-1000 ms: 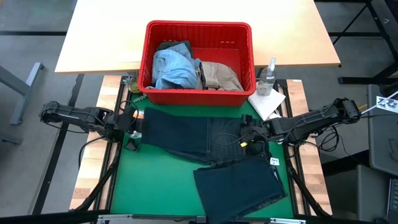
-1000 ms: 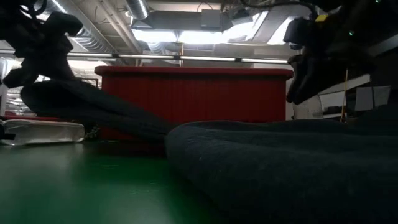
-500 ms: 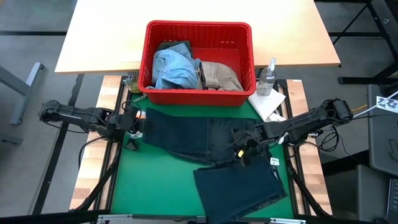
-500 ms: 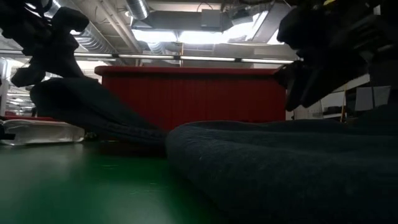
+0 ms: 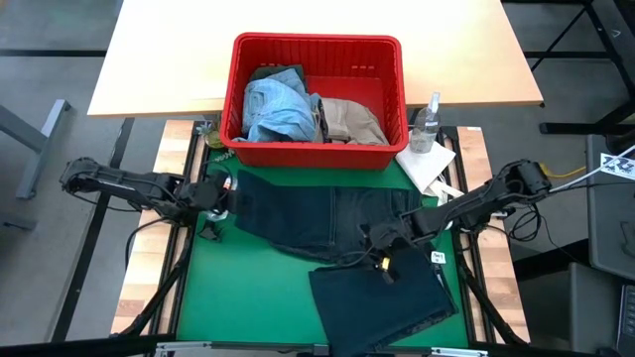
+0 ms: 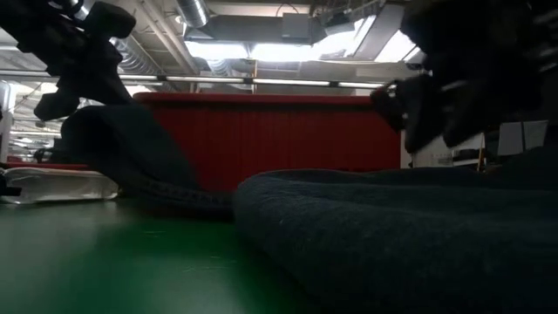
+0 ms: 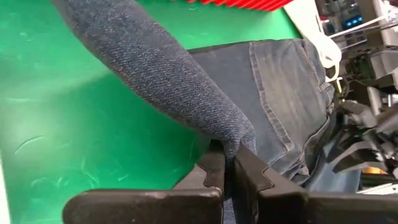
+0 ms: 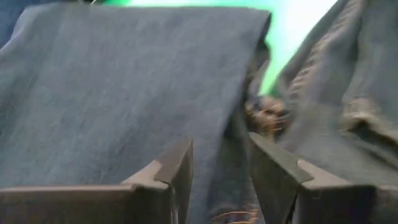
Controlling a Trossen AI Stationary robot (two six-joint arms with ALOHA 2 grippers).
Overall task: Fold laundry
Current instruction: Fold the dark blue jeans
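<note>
Dark navy denim jeans point(image 5: 327, 223): half-folded; left gripper point(image 7: 227, 171) clamped on edge; right gripper point(image 5: 382, 241) apart above; basket garments point(image 5: 298, 104) unfolded.

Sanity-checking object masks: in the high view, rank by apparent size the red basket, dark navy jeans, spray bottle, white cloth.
1. dark navy jeans, sprawled across the green mat
2. red basket, close behind, so this order is unsure
3. white cloth
4. spray bottle, smallest

High view straight down over the whole table, low view at mat level facing the red basket point(image 6: 270, 139), left wrist view close along the dark jeans point(image 7: 273, 106), right wrist view nearer still on denim, all four sharing the jeans
</note>
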